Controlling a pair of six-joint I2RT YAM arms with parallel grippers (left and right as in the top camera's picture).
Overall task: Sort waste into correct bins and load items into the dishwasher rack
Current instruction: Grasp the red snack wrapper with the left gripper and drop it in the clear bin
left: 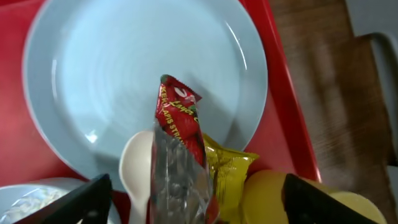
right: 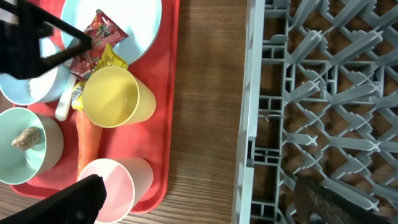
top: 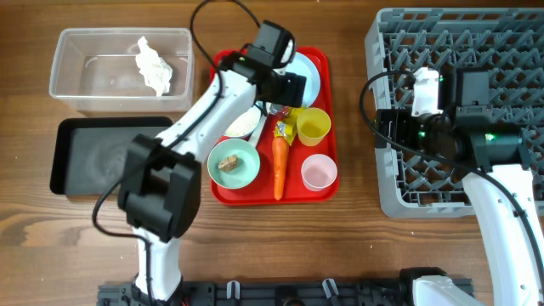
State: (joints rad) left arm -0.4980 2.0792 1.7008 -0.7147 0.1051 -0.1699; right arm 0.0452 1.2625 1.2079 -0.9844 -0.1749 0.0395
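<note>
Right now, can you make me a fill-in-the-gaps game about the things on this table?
1. The crumpled white tissue lies inside the ____ plastic rectangular tub.
2. The pale blue-green bowl beside the orange carrot holds a ____ food lump.
3. The carrot lies ____ that bowl and the round pink cup.
4. The red snack wrapper rests partly on the large pale blue round ____.
Missing words: clear; brown; between; plate.
</note>
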